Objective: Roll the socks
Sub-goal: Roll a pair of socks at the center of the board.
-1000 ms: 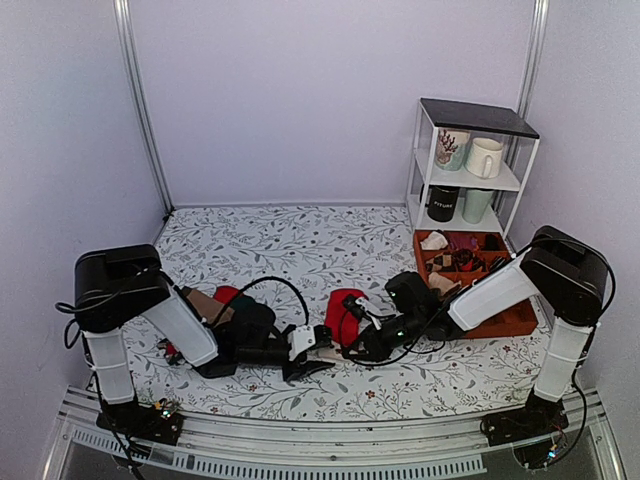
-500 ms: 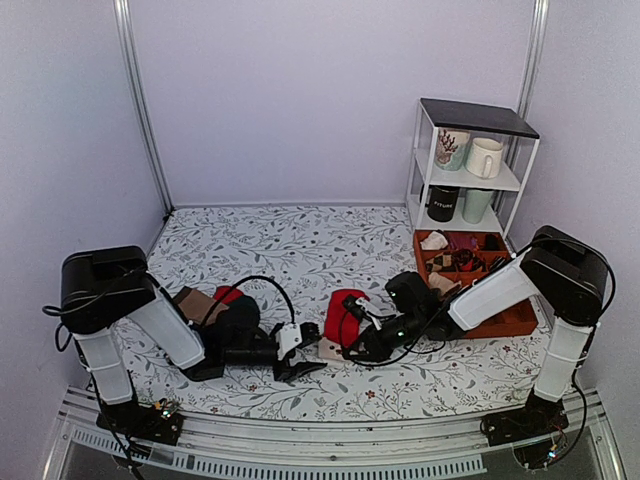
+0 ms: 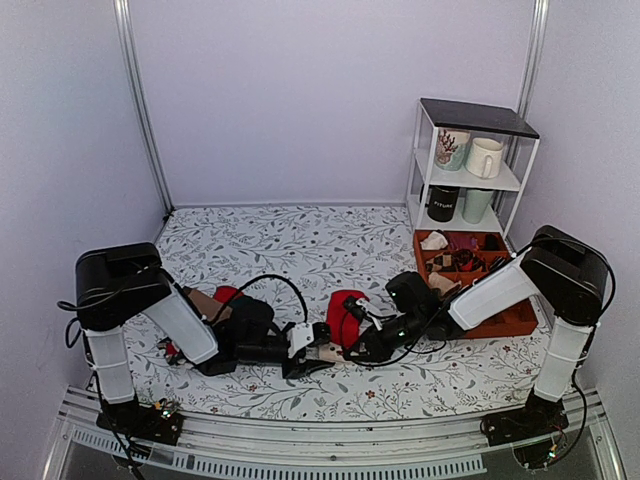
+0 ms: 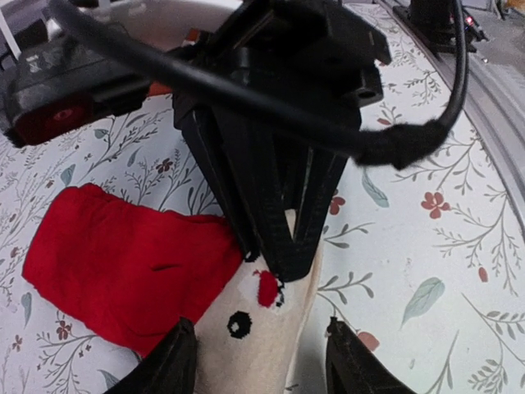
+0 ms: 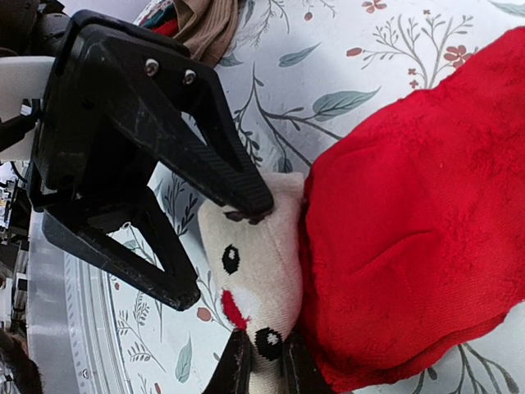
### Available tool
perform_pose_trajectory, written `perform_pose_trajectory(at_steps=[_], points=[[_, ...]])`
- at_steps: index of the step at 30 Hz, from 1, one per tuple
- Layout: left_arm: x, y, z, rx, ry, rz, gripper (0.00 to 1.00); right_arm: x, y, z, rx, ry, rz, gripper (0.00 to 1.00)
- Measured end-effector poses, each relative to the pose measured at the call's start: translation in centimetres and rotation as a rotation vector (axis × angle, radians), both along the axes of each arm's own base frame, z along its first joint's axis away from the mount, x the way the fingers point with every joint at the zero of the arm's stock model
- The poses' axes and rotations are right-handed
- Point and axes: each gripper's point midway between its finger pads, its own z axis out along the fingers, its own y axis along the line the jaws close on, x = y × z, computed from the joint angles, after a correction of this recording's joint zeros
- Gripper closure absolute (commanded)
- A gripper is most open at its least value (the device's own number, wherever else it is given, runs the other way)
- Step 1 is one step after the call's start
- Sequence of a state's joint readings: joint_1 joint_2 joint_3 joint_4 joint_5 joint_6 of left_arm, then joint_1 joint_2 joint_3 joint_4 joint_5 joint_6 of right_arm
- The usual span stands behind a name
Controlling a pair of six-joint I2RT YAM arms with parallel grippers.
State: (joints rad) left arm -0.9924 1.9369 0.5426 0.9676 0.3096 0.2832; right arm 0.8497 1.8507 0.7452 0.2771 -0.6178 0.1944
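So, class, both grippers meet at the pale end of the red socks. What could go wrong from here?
1. The left gripper stands open astride the beige end, just where the right gripper pinches it. If the left one closes, the two may collide.
2. The right gripper holds only the tip, so the socks might slip free or stretch instead of rolling.

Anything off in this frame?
Nothing spilled or broken. One oddity: the pair looks split. One red sock lies mid-table, its beige end pinched by the right tool with the open left tool straddling it; a second red piece sits by the left arm, next to a tan sock.
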Motion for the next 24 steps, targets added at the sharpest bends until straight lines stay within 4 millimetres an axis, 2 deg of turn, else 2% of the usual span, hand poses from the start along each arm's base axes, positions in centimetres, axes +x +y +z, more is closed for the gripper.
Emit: perform_pose_trajectory(at_steps=[2, 5, 11, 15, 21, 24], points=[[-0.1, 0.0, -0.1, 0.004, 0.009, -0.004, 0.51, 0.0, 0.0, 0.0, 0.000, 0.002, 0.001, 0.89], [-0.3, 0.0, -0.6, 0.007, 0.025, -0.011, 0.62, -0.1, 0.0, 0.0, 0.000, 0.007, 0.003, 0.89], [-0.1, -0.4, -1.2, 0.007, 0.050, -0.017, 0.70, -0.2, -0.2, 0.0, 0.001, 0.018, 0.007, 0.89], [0.1, -0.5, -1.2, 0.003, 0.057, -0.013, 0.99, -0.2, -0.2, 0.0, 0.002, 0.022, 0.008, 0.89], [-0.1, -0.7, -1.2, 0.005, 0.081, -0.026, 1.00, -0.3, -0.3, 0.0, 0.001, 0.036, 0.011, 0.89], [0.0, -1.0, -1.2, 0.015, 0.116, -0.025, 1.00, -0.3, -0.5, -0.1, -0.002, 0.049, 0.011, 0.81]])
